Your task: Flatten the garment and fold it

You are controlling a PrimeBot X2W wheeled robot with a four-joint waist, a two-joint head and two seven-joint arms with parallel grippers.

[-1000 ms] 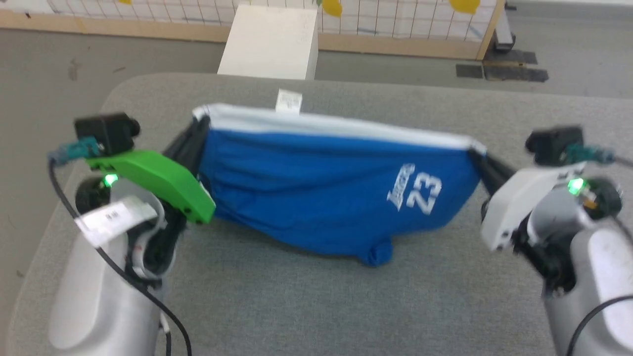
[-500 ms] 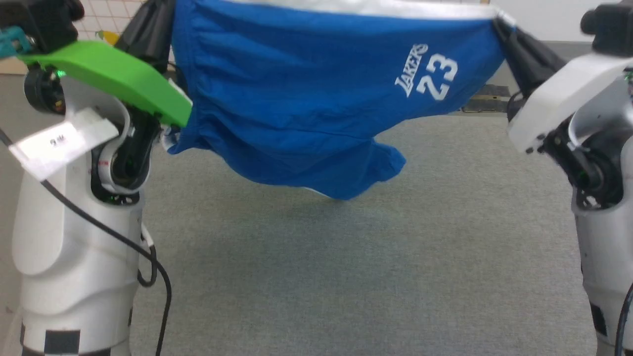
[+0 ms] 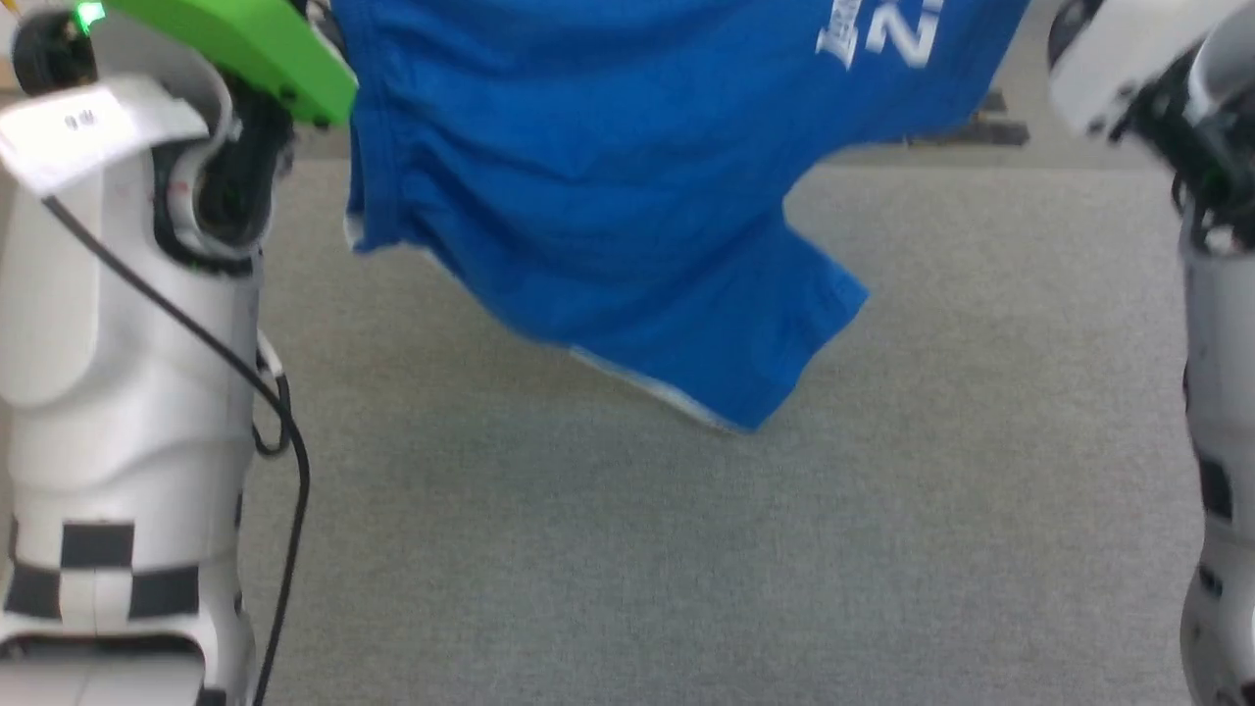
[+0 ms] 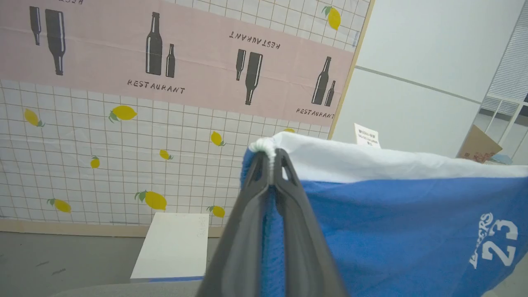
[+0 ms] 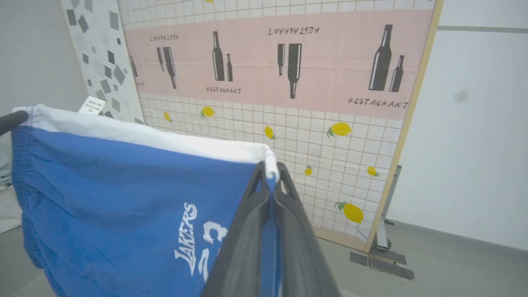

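Observation:
The garment point(image 3: 588, 196), bright blue shorts with white lettering, hangs in the air above the grey table point(image 3: 627, 559). It is stretched between my two arms, and one leg hem dangles lowest near the middle. In the left wrist view my left gripper point(image 4: 270, 154) is shut on one end of the white waistband point(image 4: 371, 161). My right gripper point(image 5: 270, 167) is shut on the other end of the garment point(image 5: 123, 185). A small white tag point(image 4: 366, 136) stands up from the waistband. The left arm's green cover point(image 3: 245, 39) and the right arm's white wrist point(image 3: 1118, 59) flank the cloth.
A white box point(image 4: 173, 245) stands on the floor beyond the table. Behind it is a screen point(image 4: 123, 123) printed with lemons and bottles. Its foot and dark floor plates point(image 5: 381, 262) lie to the right. My pale forearms point(image 3: 118, 343) stand at both sides.
Both grippers have lifted the garment off the table, so it now hangs free with one leg unfurled downward. The head view has shifted as well.

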